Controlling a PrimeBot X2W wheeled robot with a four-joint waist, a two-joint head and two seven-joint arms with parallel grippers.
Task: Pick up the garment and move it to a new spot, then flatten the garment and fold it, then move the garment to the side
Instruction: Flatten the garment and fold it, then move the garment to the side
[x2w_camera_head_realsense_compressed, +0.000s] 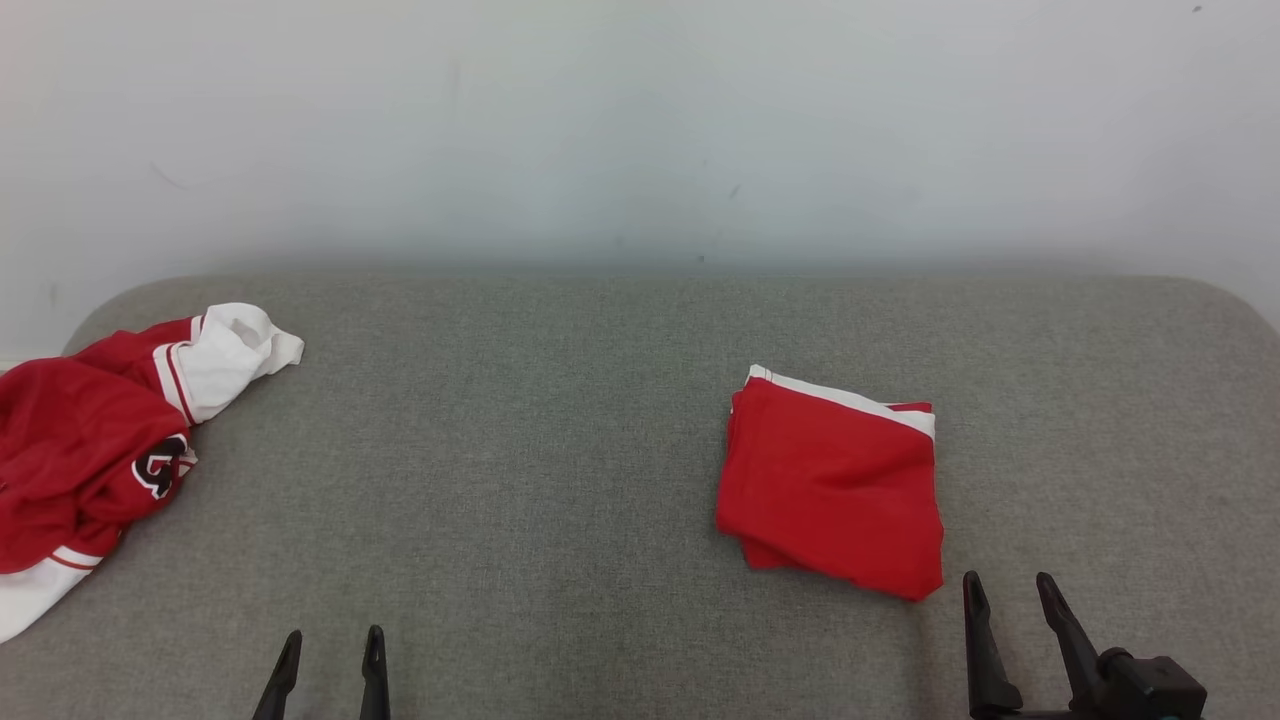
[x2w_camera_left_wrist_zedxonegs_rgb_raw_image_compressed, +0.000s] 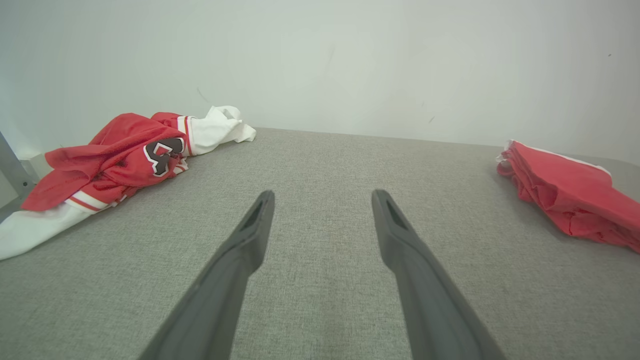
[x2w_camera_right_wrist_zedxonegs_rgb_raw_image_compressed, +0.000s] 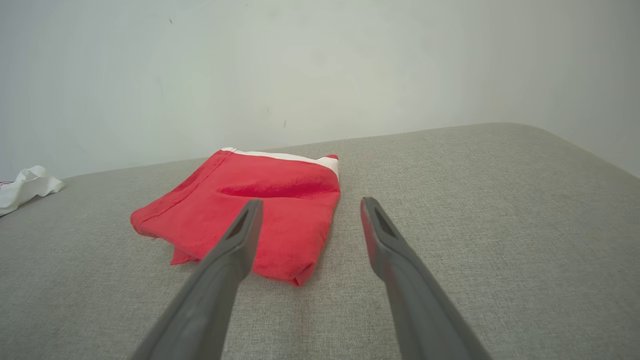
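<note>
Two empty, spread-fingered tools: right tool (x2w_camera_head_realsense_compressed: 1008, 577) near folded garment (x2w_camera_head_realsense_compressed: 835, 490), left tool (x2w_camera_head_realsense_compressed: 335, 633) well clear of crumpled jersey (x2w_camera_head_realsense_compressed: 90, 450).

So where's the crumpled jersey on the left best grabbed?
By the white sleeve of the jersey: it sticks out raised and loose toward the middle, clear of the heap. Probably come from above with the open left end effector, which is nearest.

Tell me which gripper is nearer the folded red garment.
Right. The right gripper sits open just beside the near right corner of the folded red garment; the left gripper is open well off to the garment's left.
</note>
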